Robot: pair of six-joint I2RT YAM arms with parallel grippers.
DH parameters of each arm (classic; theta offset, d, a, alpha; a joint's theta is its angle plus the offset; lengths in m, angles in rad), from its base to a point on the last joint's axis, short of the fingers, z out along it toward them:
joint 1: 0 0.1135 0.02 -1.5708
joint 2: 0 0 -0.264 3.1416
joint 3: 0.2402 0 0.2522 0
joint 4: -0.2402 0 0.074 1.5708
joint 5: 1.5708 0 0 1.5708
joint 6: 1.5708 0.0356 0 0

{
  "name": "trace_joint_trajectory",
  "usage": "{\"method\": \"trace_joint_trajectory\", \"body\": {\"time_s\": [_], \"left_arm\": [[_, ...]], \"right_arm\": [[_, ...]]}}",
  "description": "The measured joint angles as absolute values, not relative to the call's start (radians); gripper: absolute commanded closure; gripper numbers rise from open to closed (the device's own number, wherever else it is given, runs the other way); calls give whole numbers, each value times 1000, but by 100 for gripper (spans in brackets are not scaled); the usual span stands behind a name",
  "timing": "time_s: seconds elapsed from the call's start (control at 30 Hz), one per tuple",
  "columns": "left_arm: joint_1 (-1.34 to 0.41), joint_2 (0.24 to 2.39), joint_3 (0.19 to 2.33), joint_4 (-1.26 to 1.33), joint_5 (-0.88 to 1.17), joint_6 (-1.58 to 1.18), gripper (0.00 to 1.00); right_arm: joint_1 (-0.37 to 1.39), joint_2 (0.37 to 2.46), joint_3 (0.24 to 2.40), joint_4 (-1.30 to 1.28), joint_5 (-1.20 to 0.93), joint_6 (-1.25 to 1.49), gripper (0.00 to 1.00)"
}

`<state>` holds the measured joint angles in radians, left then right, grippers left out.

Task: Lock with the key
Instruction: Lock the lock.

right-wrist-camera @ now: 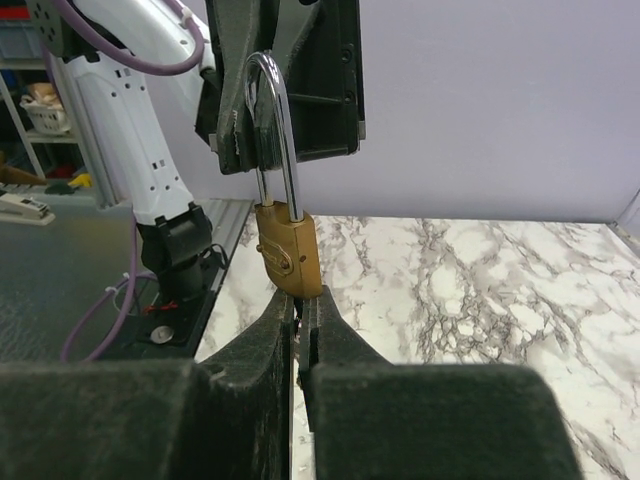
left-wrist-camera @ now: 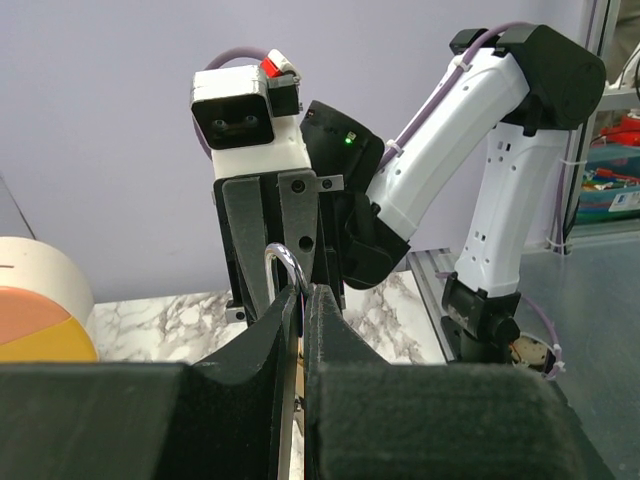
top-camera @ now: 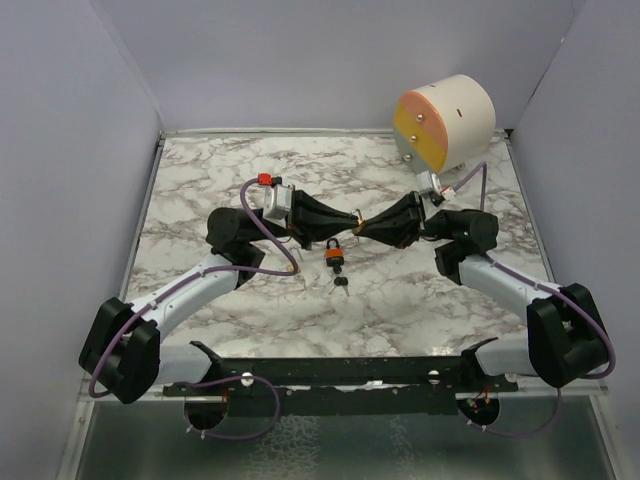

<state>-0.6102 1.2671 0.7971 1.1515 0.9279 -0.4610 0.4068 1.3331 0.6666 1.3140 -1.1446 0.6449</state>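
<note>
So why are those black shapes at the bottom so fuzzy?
Right wrist view: the jaws sit very near the lens, so they blur, while the padlock beyond is sharp and its shackle glints. Left wrist view: same foreground blur. Top view: even light, soft shadows.

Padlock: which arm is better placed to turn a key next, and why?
Probably the right. The left gripper is shut on the shackle, holding the padlock up; the right gripper is shut beside its body, at the bottom end, where a key would go.
</note>
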Motion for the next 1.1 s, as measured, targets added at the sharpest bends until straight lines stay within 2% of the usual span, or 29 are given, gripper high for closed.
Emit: {"method": "trace_joint_trajectory", "body": {"time_s": [0.33, 0.73, 0.87, 1.1], "left_arm": [[-610, 1250, 896, 983, 926, -333, 100], [-610, 1182, 926, 955, 776, -165, 100], [-610, 1182, 891, 921, 739, -146, 100], [-611, 1206, 819, 884, 697, -155, 100]], "right_arm": [[407, 1277, 667, 1173, -1091, 522, 99], [420, 1259, 655, 996, -1057, 427, 99], [423, 1193, 653, 800, -858, 323, 99], [425, 1117, 654, 506, -336, 218, 99]]}}
